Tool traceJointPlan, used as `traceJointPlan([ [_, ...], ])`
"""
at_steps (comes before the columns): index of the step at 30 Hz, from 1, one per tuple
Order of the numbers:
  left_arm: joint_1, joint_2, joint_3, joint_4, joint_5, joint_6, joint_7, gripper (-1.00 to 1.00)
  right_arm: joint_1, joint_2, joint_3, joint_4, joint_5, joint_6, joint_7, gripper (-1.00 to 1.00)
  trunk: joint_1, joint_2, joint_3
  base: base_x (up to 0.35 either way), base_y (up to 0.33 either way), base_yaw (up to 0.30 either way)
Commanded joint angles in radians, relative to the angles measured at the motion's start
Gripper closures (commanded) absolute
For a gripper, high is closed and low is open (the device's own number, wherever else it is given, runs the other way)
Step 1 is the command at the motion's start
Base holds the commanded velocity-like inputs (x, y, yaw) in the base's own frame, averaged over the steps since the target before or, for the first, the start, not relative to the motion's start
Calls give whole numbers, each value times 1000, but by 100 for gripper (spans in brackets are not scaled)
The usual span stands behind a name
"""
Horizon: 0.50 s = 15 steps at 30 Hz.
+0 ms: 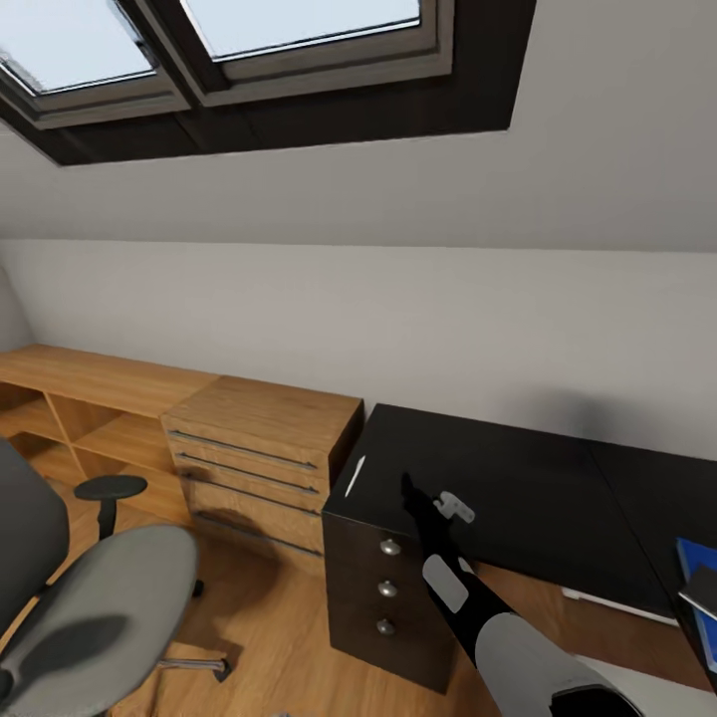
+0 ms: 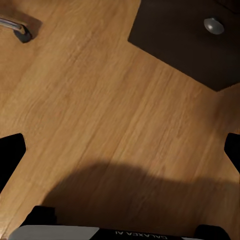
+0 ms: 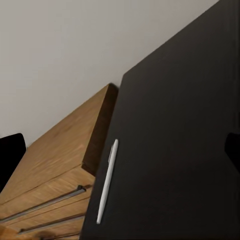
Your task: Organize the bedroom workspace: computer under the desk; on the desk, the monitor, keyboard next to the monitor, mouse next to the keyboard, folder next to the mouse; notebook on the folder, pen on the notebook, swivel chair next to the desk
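Observation:
A thin pale pen [image 1: 355, 476] lies near the left edge of a black cabinet desk [image 1: 528, 488] with round silver knobs. My right gripper [image 1: 410, 490] hovers over that top, just right of the pen, with its jaws wide apart and nothing between them. The right wrist view looks along the pen [image 3: 107, 182] on the black top [image 3: 185, 140]; the right gripper [image 3: 122, 150] is open. The swivel chair [image 1: 110, 597], grey-seated, stands at lower left. A blue folder [image 1: 694, 554] with a dark flat thing on it is cut off by the right edge. My left gripper [image 2: 120, 150] hangs open over the floor.
A light wooden drawer unit [image 1: 259, 438] and low wooden shelves [image 1: 70, 398] line the wall left of the black cabinet. Overhead are the sloped ceiling and a skylight [image 1: 249, 60]. The left wrist view shows wood floor [image 2: 100, 110], a chair castor [image 2: 22, 32] and the cabinet's corner with a knob [image 2: 214, 25].

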Motion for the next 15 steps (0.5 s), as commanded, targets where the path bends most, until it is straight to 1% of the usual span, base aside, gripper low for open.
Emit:
traceJointPlan([
  [1,0,1,-3,-3,6,3,8,-100,-1,0,5,2,-8,-6,4,-100,0,-1,-1,0,0,283],
  [15,0,0,-3,-3,6,3,8,-100,-2,0,8,19,-7,-9,-2,-100,0,-1,-1,0,0,283],
])
